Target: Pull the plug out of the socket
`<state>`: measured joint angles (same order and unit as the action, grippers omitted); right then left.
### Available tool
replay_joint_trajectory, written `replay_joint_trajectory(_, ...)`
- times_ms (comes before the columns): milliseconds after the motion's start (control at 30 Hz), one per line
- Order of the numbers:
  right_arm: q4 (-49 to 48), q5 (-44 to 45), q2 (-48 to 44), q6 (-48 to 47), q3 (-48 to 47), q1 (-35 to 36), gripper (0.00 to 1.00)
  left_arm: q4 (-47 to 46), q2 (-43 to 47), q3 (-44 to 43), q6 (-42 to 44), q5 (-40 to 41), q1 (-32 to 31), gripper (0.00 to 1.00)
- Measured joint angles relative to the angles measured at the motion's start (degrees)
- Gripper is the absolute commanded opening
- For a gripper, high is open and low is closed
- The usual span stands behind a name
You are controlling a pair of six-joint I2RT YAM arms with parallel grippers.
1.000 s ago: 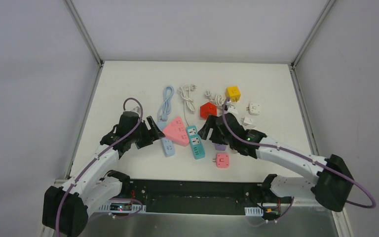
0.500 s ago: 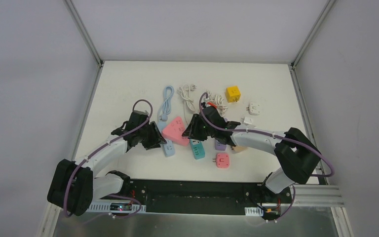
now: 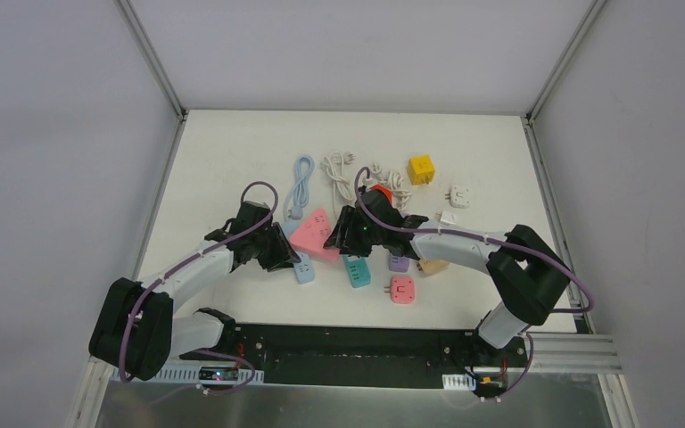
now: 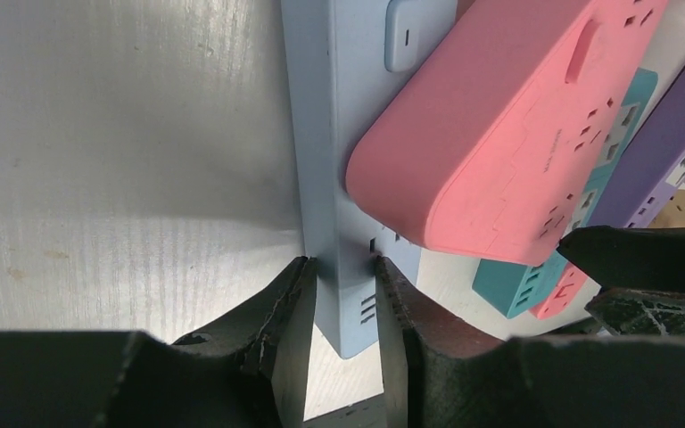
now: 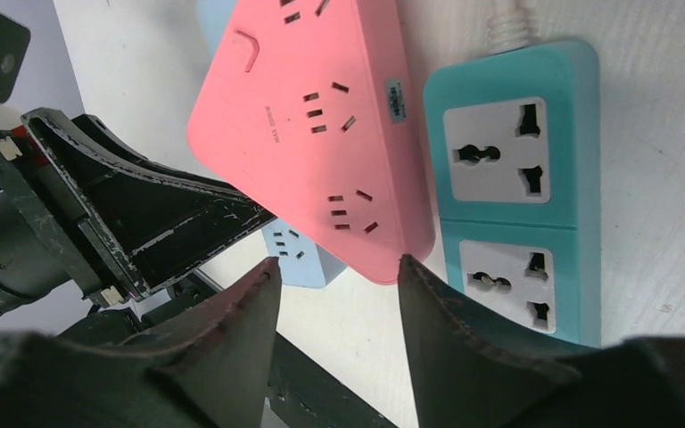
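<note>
- The left tool (image 4: 341,269) is seen clamped narrow on one end of the light blue strip (image 4: 330,134), with a finger pressed to each long side. In the top view this grip is hidden under the wrist.
- The strip's other end is cut off by the frame edge in the left wrist view. Its middle is covered by the pink triangular block (image 4: 499,125), which is laid across it on the worktop (image 3: 223,160).
- Whether pins of the pink block are seated in the strip cannot be told, as the underside is hidden in every view.
- The right tool (image 5: 334,267) is held part-open astride a corner of the pink block. A gap beside one finger (image 5: 232,330) is shown in the right wrist view only, and no grip is seen.
- The teal strip (image 5: 517,178) is found just beside the pink block. Its two socket faces are shown plainly in the right wrist view alone, while from above it is partly covered by the right arm.
- A purple adapter (image 3: 399,262) is half hidden under that arm.
</note>
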<state>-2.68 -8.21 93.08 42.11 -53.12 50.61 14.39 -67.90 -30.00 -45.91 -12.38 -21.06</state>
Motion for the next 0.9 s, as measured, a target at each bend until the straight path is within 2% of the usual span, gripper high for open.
replay_joint_trajectory(333,0.1,-0.2,0.0,0.3,0.4,0.2,0.63,0.8,0.3,0.0,-0.1,1.2,0.0,0.27)
replay_joint_trajectory(567,-2.0,-1.8,1.3,0.7,0.4,0.2,0.8,1.0,0.5,0.0,-0.1,1.4,0.0,0.25)
replay_joint_trajectory(800,-7.2,-4.5,5.3,2.3,0.3,0.0,0.81,1.1,1.0,0.1,-0.1,1.6,0.0,0.24)
replay_joint_trajectory(900,-9.6,-6.0,6.8,3.2,0.3,-0.2,0.75,1.2,1.4,0.2,-0.1,1.9,0.0,0.24)
